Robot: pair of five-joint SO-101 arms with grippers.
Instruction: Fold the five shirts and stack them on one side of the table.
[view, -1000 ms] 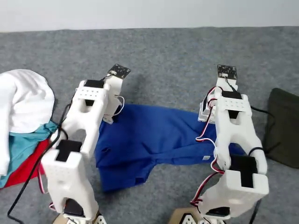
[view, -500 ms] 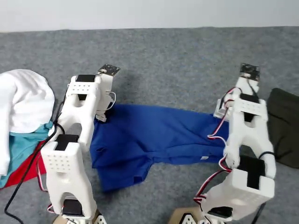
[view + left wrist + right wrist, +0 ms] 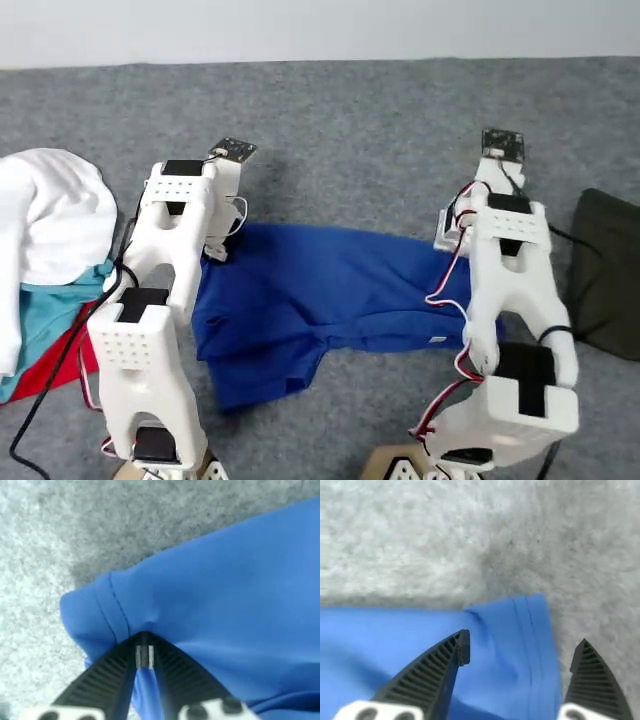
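The left gripper (image 3: 145,652) is clamped on a hemmed corner of the smooth blue fabric shirt (image 3: 225,590), a pinch of cloth caught between its black ribbed fingers (image 3: 100,675). The right gripper (image 3: 522,652) stands spread wide above the shirt's opposite hemmed end (whether it touches the cloth cannot be told). The shirt lies stretched between both arms on the grey carpet-like table (image 3: 350,120). Beyond the left arm lies a heap: a crumpled white cloth garment (image 3: 50,215), a teal shirt (image 3: 45,310) and a red shirt (image 3: 50,365). Beyond the right arm sits a dark green folded shirt (image 3: 605,270).
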